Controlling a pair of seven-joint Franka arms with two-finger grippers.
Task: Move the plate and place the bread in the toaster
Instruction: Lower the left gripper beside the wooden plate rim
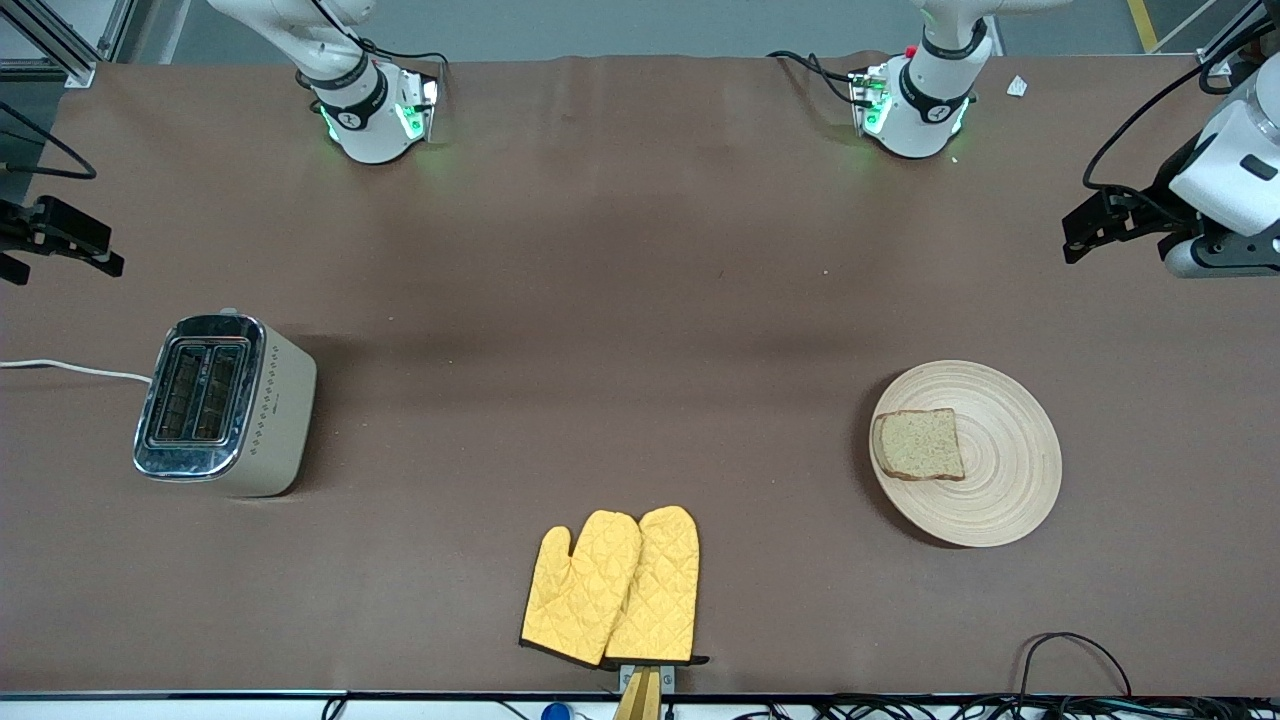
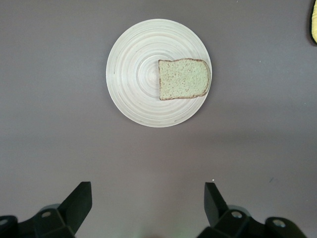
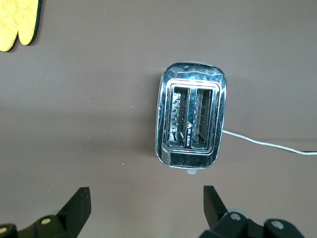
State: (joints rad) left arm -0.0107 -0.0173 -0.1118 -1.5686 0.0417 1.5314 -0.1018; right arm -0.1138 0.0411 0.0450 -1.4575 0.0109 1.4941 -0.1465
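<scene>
The light beige plate [image 1: 1010, 470] lies on the brown table toward the left arm's end. The brown bread slice [image 1: 918, 444] lies flat on it, at the side toward the toaster. The cream toaster [image 1: 225, 405] with a chrome top stands toward the right arm's end, both slots empty. My left gripper [image 1: 1085, 228] is open and empty, up over bare table; its wrist view shows the gripper [image 2: 147, 191], the plate [image 2: 133, 74] and the bread [image 2: 183, 79]. My right gripper [image 1: 70, 245] is open and empty, up over bare table; its wrist view shows the gripper [image 3: 146, 194] and the toaster [image 3: 192, 121].
Two yellow oven mitts [image 1: 615, 588] lie side by side at the table's edge nearest the front camera, between toaster and plate; they also show in the right wrist view [image 3: 17, 22]. The toaster's white cord [image 1: 70, 368] runs off the table's end.
</scene>
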